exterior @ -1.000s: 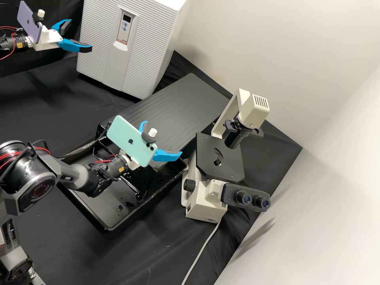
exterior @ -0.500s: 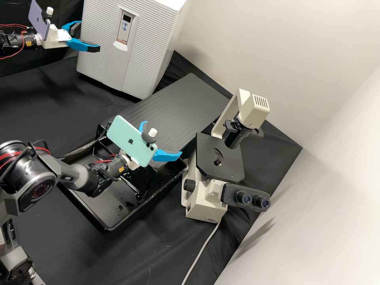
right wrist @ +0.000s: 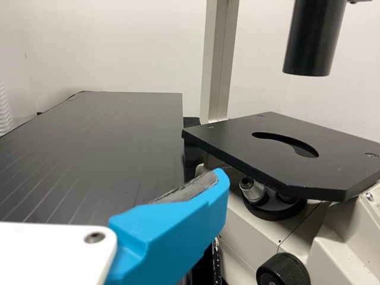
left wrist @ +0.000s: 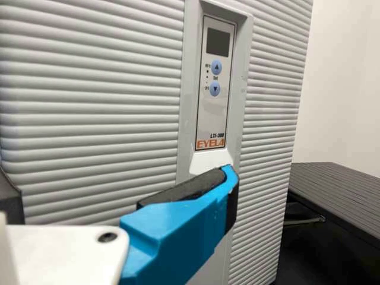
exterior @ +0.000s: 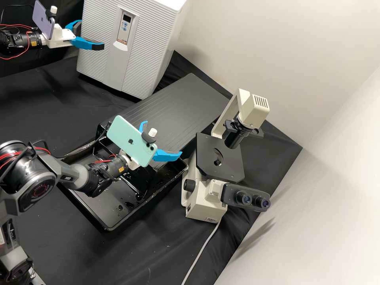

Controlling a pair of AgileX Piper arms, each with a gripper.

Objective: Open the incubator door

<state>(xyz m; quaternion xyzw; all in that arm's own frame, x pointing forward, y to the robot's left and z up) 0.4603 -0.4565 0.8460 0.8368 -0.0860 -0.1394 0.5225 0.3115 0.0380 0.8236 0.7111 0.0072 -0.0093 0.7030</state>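
Your left gripper (exterior: 90, 36) is spread wide at the incubator door (exterior: 144, 47), which is shut; you can't tell whether a fingertip touches it. In the left wrist view, one finger covers part of the door's middle strip below the control panel (left wrist: 212, 83), while the other is mostly cut off. Well apart, your right gripper (exterior: 162, 137) is spread too, one finger partly behind a mint phone (exterior: 130, 138). Beyond stands the microscope (exterior: 204, 211), cropped in the right wrist view.
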